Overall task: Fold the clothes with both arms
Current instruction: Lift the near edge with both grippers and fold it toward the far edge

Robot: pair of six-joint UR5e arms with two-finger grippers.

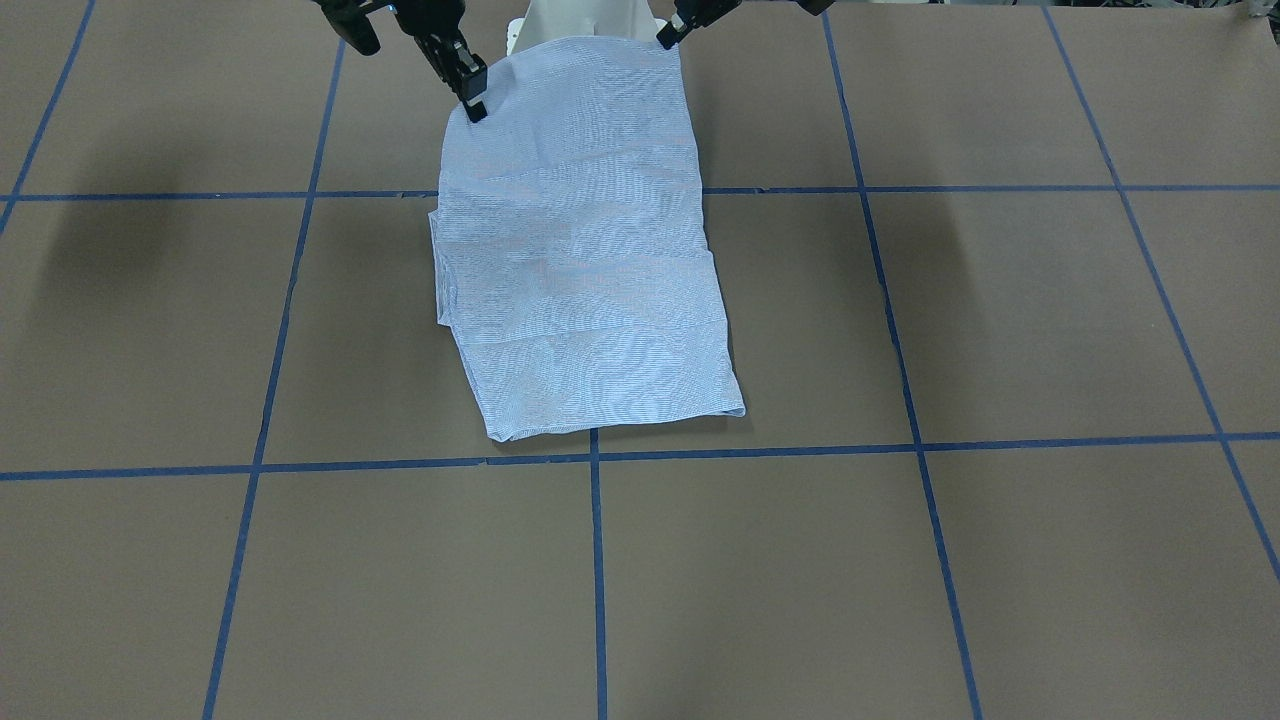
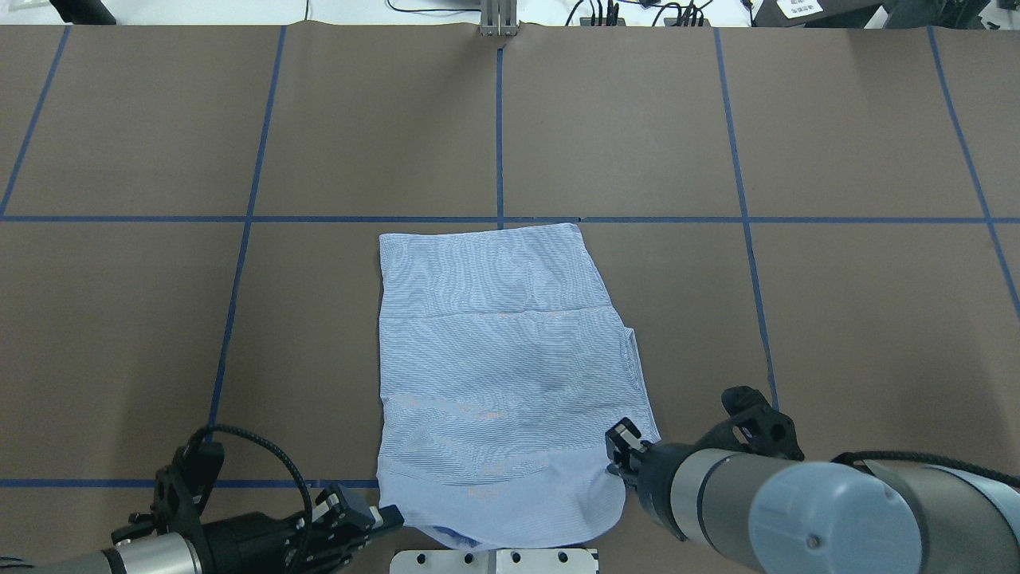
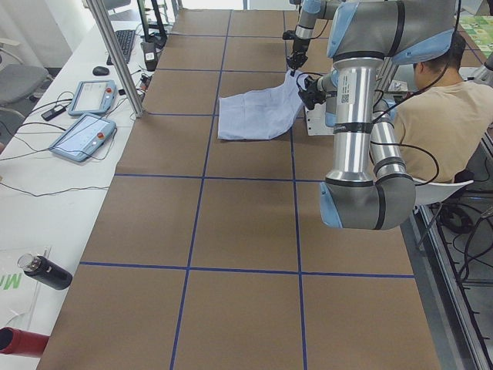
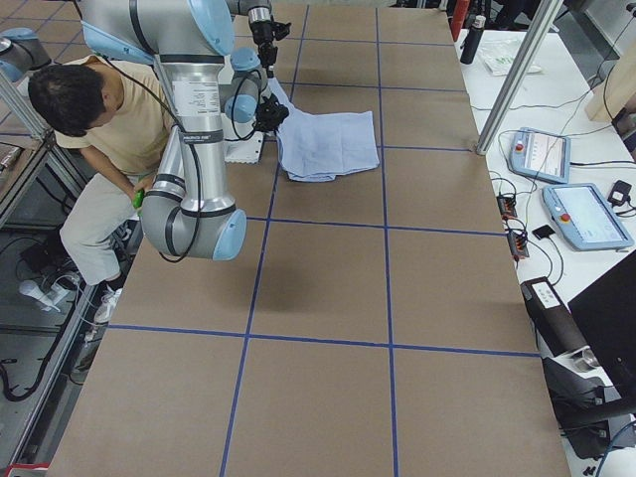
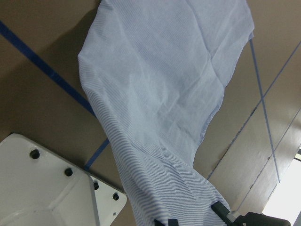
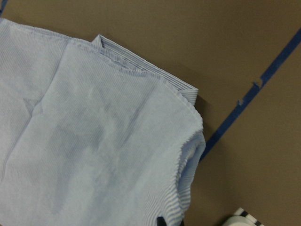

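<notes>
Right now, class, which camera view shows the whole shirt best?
The exterior front-facing view: the shirt shows whole, its layered edges clear. The overhead view shows it whole too, but the right arm crowds one corner. Both side views show it small and far; the wrist views show only parts.

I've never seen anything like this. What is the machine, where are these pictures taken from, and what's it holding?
It is a robot with two jointed arms at a brown table. Four cameras look from above, across and both ends; two sit on the wrists. A folded blue-striped shirt lies there. The left hand and right hand each pinch a corner of the edge nearest the robot, raised off the table. A person sits beside the robot.
</notes>
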